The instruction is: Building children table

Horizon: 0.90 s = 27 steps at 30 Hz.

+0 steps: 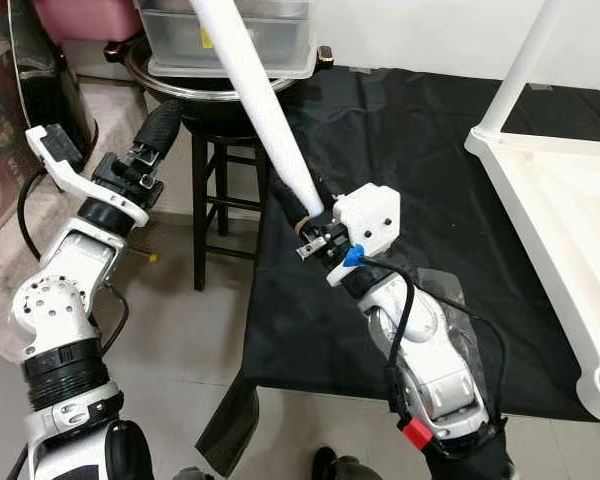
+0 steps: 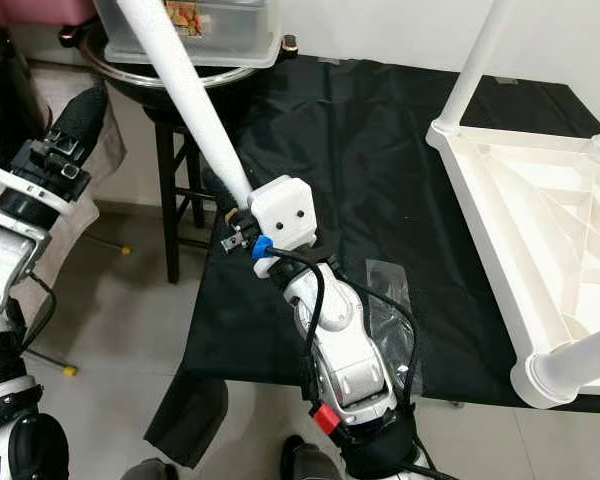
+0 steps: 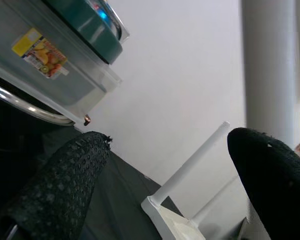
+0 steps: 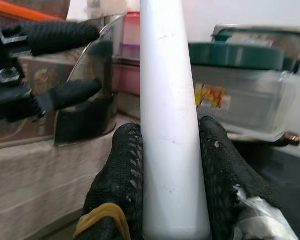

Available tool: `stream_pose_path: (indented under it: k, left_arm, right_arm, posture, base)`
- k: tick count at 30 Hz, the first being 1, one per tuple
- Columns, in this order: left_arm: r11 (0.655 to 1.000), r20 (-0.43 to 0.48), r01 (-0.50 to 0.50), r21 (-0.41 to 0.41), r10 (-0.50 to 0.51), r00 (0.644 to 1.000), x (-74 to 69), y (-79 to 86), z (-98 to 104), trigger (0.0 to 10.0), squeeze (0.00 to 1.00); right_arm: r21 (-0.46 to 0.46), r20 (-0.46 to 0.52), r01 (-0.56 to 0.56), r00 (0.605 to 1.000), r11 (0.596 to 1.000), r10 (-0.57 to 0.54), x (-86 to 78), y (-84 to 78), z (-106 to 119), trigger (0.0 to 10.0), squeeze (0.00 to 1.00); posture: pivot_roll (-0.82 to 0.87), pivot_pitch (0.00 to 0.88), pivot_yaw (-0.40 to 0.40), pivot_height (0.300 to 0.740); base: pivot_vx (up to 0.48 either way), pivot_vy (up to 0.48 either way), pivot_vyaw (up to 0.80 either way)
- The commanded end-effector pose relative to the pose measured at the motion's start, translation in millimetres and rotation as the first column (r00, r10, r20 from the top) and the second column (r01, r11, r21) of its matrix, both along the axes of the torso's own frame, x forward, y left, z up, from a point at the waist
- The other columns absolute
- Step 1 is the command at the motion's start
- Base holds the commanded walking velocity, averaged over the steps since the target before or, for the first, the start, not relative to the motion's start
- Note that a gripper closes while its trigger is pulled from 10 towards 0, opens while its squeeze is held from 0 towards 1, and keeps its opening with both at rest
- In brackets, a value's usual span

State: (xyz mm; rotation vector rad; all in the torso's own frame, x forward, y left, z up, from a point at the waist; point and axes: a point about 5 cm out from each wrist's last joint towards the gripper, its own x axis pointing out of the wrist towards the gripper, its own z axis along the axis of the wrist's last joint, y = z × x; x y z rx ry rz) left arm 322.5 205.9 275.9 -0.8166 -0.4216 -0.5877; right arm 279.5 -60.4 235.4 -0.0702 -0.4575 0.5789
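- A black cloth covers the counter and hangs over its near edge towards the tiled floor.
- The white children's table frame lies upside down on the robot's right part of the cloth, one fitted leg rising from its far corner and the end of another fitted leg at the near corner.
- A loose white table leg slants up from the middle of the scene towards the robot's left, crossing in front of the containers behind it; its lower end sits above the cloth's left edge.
- The right end effector is clamped on the lower end of that leg; in the right wrist view a black finger presses each side of the white tube.
- The left end effector is raised at the robot's left, apart from the leg; its fingers stand spread with nothing between them.
- A dark wooden stool stands by the cloth's far left corner and carries a wide metal basin.
- A clear plastic storage box rests in the basin, with a fruit sticker on its side.
- A crumpled clear plastic bag lies on the cloth beside the right forearm.
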Motion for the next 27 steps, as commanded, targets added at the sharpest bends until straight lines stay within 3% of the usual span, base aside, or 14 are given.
stream_pose_path:
  k: [1,10,27]
  left_arm:
    - [1.0,0.034,0.011,0.024,-0.012,0.999,-2.9,-2.3,7,10.0,0.0]
    - [0.999,0.079,0.024,0.036,-0.027,0.997,-3.8,-4.1,16,10.0,0.0]
    - [0.993,0.088,0.082,0.081,-0.089,0.992,-5.7,-20.9,12,10.0,0.0]
  right_arm:
    - [0.024,0.001,-0.025,1.0,0.999,0.025,-5.0,1.0,4,0.0,0.0]
    - [0.026,-0.056,-0.081,0.995,0.996,0.082,-8.0,4.4,-2,0.0,0.0]
    - [-0.001,-0.116,-0.194,0.975,0.981,0.192,-19.6,15.6,-12,0.0,0.0]
  posture:
    - [0.1,0.177,-0.066,0.74]
    - [0.1,0.174,-0.072,0.74]
    - [0.09,0.175,-0.078,0.74]
  base:
    - [0.0,0.0,0.0]
    - [0.0,0.0,0.0]
    - [0.0,0.0,0.0]
